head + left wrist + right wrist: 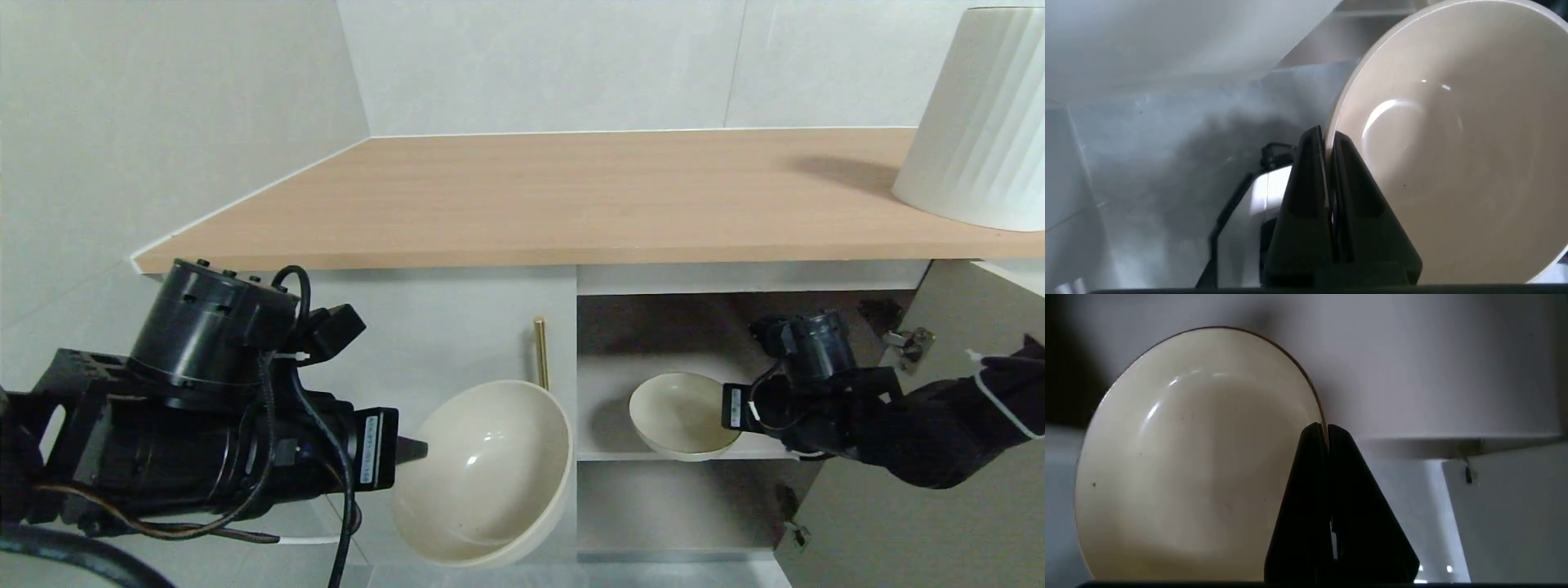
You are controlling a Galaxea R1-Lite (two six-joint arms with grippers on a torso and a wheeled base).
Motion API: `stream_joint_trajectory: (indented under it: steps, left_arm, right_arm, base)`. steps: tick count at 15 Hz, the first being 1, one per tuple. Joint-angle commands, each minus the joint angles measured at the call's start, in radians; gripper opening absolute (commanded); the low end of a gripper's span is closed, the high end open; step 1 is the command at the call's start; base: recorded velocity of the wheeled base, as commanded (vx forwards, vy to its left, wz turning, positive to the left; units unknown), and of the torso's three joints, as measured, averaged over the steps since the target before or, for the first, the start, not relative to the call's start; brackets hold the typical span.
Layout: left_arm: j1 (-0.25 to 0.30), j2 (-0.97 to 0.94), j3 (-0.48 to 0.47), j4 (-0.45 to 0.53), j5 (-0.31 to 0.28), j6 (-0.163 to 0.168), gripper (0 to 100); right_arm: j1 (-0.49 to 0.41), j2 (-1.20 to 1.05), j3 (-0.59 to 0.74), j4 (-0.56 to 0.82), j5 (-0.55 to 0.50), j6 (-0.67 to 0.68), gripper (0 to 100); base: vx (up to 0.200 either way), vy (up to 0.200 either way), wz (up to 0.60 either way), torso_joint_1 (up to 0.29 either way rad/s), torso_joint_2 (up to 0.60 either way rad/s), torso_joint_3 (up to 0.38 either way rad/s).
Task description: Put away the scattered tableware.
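A large cream bowl (482, 474) hangs in front of the closed left cabinet door, tilted on its side, with my left gripper (412, 449) shut on its rim. The left wrist view has the same large cream bowl (1454, 155) pinched at its edge by the left gripper (1329, 155). A smaller cream bowl (682, 412) is at the front of the open cabinet's shelf (604, 384), held by its rim in my right gripper (735, 408). In the right wrist view the smaller cream bowl (1192, 457) is clamped by the right gripper (1327, 445).
A wooden countertop (571, 196) runs above the cabinet, with a white ribbed lampshade (980, 122) at its right end. The right cabinet door (939, 367) stands open. A brass handle (540, 351) is on the closed left door. A lower compartment (669, 506) lies under the shelf.
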Motion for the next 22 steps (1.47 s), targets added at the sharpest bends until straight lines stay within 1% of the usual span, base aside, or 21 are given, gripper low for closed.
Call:
stream_joint_trajectory:
  steps: [1, 5, 6, 8, 12, 14, 17, 19, 22]
  left_arm:
    - [-0.012, 0.02, 0.003, 0.0, 0.001, 0.0, 0]
    - [-0.012, 0.021, 0.004, 0.002, 0.001, 0.0, 0]
    - [-0.013, 0.021, 0.004, 0.006, 0.001, 0.001, 0]
    - [-0.018, 0.021, 0.004, 0.016, 0.001, 0.006, 0]
    - [-0.02, 0.035, 0.004, 0.016, 0.004, 0.008, 0]
    - [-0.02, 0.038, 0.004, 0.016, 0.004, 0.008, 0]
    - [-0.024, 0.043, 0.004, 0.016, 0.004, 0.008, 0]
    - [-0.024, 0.046, 0.004, 0.016, 0.004, 0.008, 0]
    - [-0.024, 0.046, 0.004, 0.016, 0.004, 0.008, 0]
  right_arm:
    - [-0.016, 0.134, 0.002, -0.067, -0.02, 0.002, 0]
    - [-0.021, 0.213, -0.009, -0.133, -0.037, 0.031, 0]
    - [-0.022, 0.26, -0.015, -0.184, -0.066, 0.031, 0]
    - [-0.024, 0.307, -0.024, -0.235, -0.086, 0.028, 0]
    - [-0.054, 0.393, -0.104, -0.236, -0.129, 0.031, 0]
    - [-0.059, 0.418, -0.129, -0.236, -0.133, 0.032, 0]
    - [-0.071, 0.439, -0.165, -0.236, -0.167, 0.039, 0]
    - [-0.079, 0.444, -0.185, -0.235, -0.17, 0.065, 0]
    - [-0.1, 0.457, -0.218, -0.231, -0.181, 0.069, 0]
  base:
    - [0.0, 0.0, 0.0, 0.0, 0.0, 0.0]
    - [0.0, 0.0, 0.0, 0.0, 0.0, 0.0]
    - [0.0, 0.0, 0.0, 0.0, 0.0, 0.0]
    - [0.0, 0.0, 0.0, 0.0, 0.0, 0.0]
    - [0.0, 0.0, 0.0, 0.0, 0.0, 0.0]
    - [0.0, 0.0, 0.0, 0.0, 0.0, 0.0]
    - [0.0, 0.0, 0.0, 0.0, 0.0, 0.0]
    - [0.0, 0.0, 0.0, 0.0, 0.0, 0.0]
    - [0.0, 0.0, 0.0, 0.0, 0.0, 0.0]
